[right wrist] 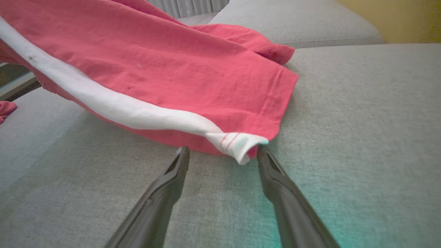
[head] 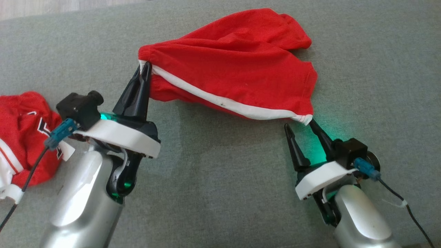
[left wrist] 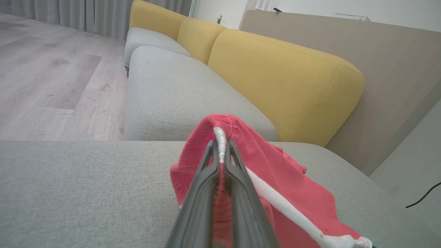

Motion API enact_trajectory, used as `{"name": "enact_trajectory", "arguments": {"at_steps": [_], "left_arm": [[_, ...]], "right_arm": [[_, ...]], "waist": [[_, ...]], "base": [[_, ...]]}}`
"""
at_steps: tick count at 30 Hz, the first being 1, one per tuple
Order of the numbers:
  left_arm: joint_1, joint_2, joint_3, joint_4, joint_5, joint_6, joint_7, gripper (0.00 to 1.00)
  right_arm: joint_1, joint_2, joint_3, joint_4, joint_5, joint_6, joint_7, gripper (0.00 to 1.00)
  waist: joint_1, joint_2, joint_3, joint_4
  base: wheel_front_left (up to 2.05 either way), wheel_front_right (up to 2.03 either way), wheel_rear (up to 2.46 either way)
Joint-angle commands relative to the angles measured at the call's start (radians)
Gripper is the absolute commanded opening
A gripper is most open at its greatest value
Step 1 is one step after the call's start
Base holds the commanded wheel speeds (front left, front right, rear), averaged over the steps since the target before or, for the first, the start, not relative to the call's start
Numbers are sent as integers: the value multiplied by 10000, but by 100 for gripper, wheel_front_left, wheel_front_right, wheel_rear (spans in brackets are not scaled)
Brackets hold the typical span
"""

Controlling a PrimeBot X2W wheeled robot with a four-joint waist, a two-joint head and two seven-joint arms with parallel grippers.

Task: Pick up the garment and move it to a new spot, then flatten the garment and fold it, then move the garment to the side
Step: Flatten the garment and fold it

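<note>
The red garment [head: 237, 69] is seen spread over the middle of the grey seat cushion [head: 220, 193], its bulk trailing toward the cushion's far edge. One end of it is pinched in the left gripper [head: 146, 67], whose fingers are pressed together on the waistband where the white stripe [head: 224, 103] begins, and that end is lifted clear of the cushion. The long axis is set by this stripe, which runs slantwise from the left gripper down toward the cushion's near right. Its free end, a curled hem corner [right wrist: 237, 144], lies just at the tips of the right gripper [right wrist: 223, 151], whose fingers are spread wide and hold nothing. The corner sits between them, closer to the right-hand finger; actual contact cannot be told. A short advance and a closing there are judged to be needed before the cloth can be stretched flat.
</note>
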Motion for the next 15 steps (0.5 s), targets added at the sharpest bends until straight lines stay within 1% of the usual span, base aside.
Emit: {"name": "enact_trajectory", "arguments": {"at_steps": [1, 3, 4, 5, 6, 7, 8, 9, 15], "left_arm": [[-496, 246, 301, -358, -9, 51, 55, 0], [-517, 251, 274, -364, -7, 51, 70, 0], [-528, 255, 265, -364, -8, 52, 75, 0], [-538, 258, 254, -365, -8, 53, 80, 0], [-545, 259, 244, -368, -11, 54, 86, 0], [-551, 260, 232, -368, -15, 54, 92, 0], [-551, 260, 232, -368, -15, 54, 92, 0], [-555, 264, 224, -365, -19, 54, 97, 0], [-471, 357, 306, -305, -76, 79, -13, 0]], "right_arm": [[-328, -12, 298, -134, 160, -7, -36, 82], [-428, -12, 315, -43, 201, -7, -36, 79], [-470, -12, 325, -22, 221, -7, -36, 69], [-503, -12, 333, -17, 229, -7, -36, 51], [-528, -12, 345, -22, 220, -7, -36, 42], [-544, -12, 362, -36, 198, -7, -36, 25], [-544, -12, 362, -36, 198, -7, -36, 25], [-554, -12, 369, -75, 163, -7, -36, 0], [-352, -12, 208, -683, -66, -7, -36, 0]], "waist": [[-1, 0, 21, 34], [-1, 0, 42, 64], [-1, 0, 50, 76], [-1, 0, 55, 88], [-1, 0, 59, 97], [-1, 0, 60, 104], [-1, 0, 60, 104], [-1, 0, 57, 106], [-1, 0, -152, -28]], "base": [[0, 0, 0], [0, 0, 0], [0, 0, 0], [0, 0, 0], [0, 0, 0], [0, 0, 0], [0, 0, 0], [0, 0, 0], [0, 0, 0]]}}
